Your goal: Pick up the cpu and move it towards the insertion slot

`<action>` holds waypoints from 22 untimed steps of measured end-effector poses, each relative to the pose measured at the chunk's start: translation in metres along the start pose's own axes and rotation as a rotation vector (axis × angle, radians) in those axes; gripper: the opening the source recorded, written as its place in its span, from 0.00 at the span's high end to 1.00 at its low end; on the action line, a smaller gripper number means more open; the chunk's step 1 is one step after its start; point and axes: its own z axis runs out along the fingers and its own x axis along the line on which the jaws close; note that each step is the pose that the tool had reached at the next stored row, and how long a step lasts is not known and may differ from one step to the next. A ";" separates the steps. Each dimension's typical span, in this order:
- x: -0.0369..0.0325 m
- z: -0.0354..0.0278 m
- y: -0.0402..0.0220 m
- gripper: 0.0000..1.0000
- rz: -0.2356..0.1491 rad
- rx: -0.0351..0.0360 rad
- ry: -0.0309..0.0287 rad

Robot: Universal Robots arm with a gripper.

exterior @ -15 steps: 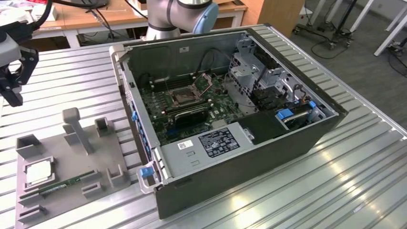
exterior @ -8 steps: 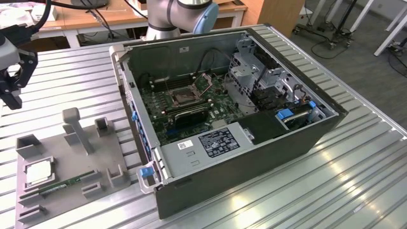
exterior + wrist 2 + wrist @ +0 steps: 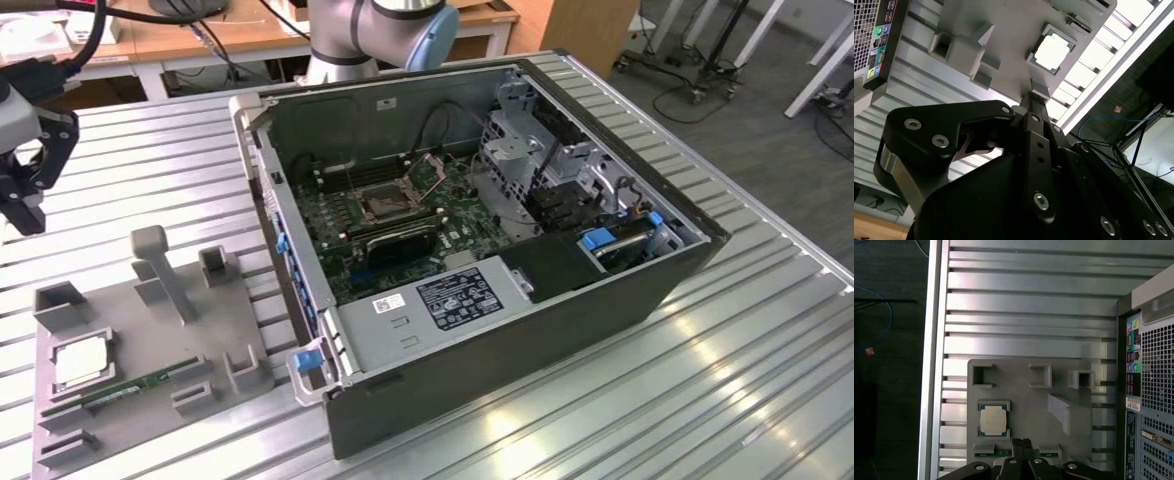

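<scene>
**Gripper closed and empty above the table, cpu not yet grasped**

The cpu is seen lying flat in its square nest on the grey fixture plate, at the exterior view's left. It is well apart from the insertion slot, which is set in the motherboard inside the open computer case. The gripper is held above the slatted table, off the plate's far edge. Nothing is gripped, and in both wrist views the fingers are seen brought together with no gap between them.

For a clean pick, it is judged that the fingers should be opened wider than the chip and centred over it. They should be squared to two opposite edges and lowered straight, so that the thin rim is caught without being tipped against the nest's corners.

The slot and the long reach between it and the chip are given by the exterior view. The chip's square outline from directly above is given by the first wrist view, with the fingertips offset to one side, over the green memory stick. The closed fingers are given obliquely by the second wrist view.
</scene>
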 end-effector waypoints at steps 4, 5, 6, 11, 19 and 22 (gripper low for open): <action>0.0000 0.0000 -0.0009 0.89 0.000 0.0001 0.0001; 0.0000 0.0001 -0.0009 0.89 0.000 0.0001 0.0001; 0.0001 0.0002 -0.0010 0.89 0.000 0.0001 0.0001; 0.0001 0.0015 -0.0016 0.89 0.000 0.0000 -0.0001; 0.0004 0.0058 -0.0028 0.89 0.000 0.0001 0.0000; 0.0008 0.0081 -0.0038 0.89 0.000 0.0000 0.0000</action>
